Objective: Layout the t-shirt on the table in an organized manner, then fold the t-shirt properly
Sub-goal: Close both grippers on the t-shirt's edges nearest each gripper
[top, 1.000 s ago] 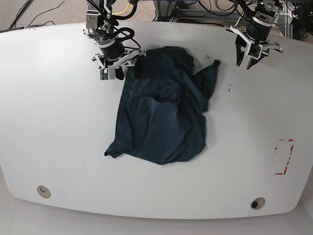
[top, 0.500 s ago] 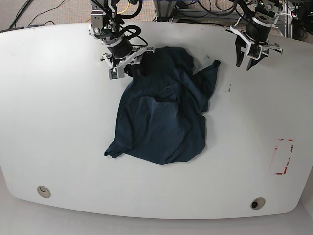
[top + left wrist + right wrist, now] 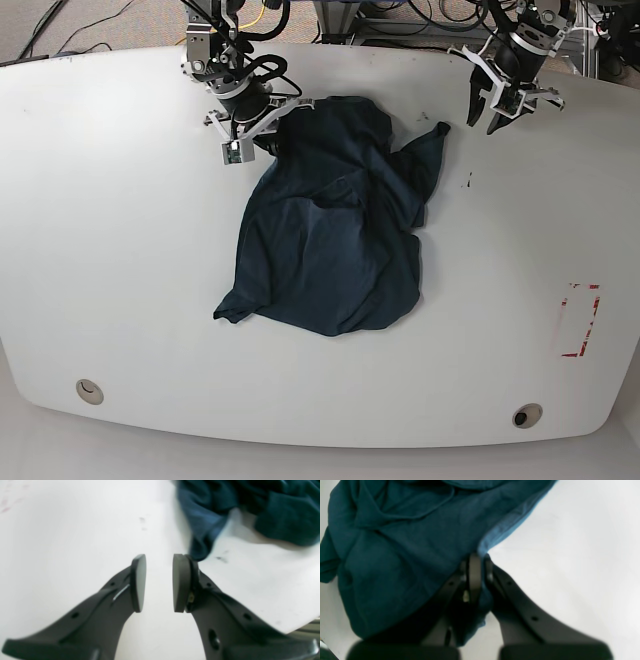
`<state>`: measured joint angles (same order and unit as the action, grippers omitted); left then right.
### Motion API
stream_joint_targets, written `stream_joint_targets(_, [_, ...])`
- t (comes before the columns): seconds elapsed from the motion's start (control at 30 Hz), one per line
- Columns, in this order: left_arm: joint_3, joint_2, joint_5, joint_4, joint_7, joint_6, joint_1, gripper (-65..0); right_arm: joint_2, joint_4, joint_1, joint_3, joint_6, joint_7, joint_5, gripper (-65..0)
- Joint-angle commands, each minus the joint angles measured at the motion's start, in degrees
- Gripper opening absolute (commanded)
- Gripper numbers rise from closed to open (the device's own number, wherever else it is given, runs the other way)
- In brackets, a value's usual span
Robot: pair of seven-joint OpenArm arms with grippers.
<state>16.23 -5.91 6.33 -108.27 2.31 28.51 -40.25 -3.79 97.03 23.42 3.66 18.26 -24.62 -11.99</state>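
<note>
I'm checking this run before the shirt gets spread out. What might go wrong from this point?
1. The right end effector is shut on the t-shirt only at its edge, so the fabric may slip free when pulled.
2. The shirt lies crumpled with layers overlapping; a pull from one side may drag the whole heap across the table rather than open it.
3. The left end effector is open, holding nothing, beside a shirt tip.

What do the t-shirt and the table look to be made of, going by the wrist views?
t-shirt: soft matte knit, probably cotton jersey; it slumps in loose wrinkles, with a stitched hem along its edge.
table: hard, smooth white top with a faint sheen, likely laminate or painted board; the exact material can't be told. A few dark specks mark it.
</note>
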Motion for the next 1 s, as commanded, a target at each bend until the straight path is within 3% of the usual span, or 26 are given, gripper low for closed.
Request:
stream_joint_targets(0.0, [-0.71, -0.20, -0.83, 0.80, -0.42, 1.69, -0.15, -48.5, 0.14, 1.30, 0.10, -0.10, 0.33, 0.49, -0.19, -65.0])
stream_joint_targets(0.27, [-2.47, -0.20, -1.98, 2.03, 1.96, 7.58, 0.29, -48.3, 1.29, 1.56, 0.18, -0.10, 0.24, 0.49, -0.10, -65.0])
stream_joint_targets(0.37, [-2.65, -0.29, -3.82, 2.11, 2.05, 8.89, 0.29, -44.9, 1.20, 1.56, 0.18, -0.19, 0.24, 0.49, -0.19, -65.0])
stream_joint_targets(0.6, [-2.82, -0.29, -4.44, 2.99, 2.13, 8.98, 1.17, -28.1, 1.20, 1.56, 0.18, -0.19, 0.24, 0.49, -0.19, -65.0])
stream_joint_targets(0.97, [-2.56, -0.64, -3.12, 7.57, 2.13, 8.98, 5.13, -27.8, 1.20, 1.56, 0.18, -0.19, 0.24, 0.49, -0.36, -65.0])
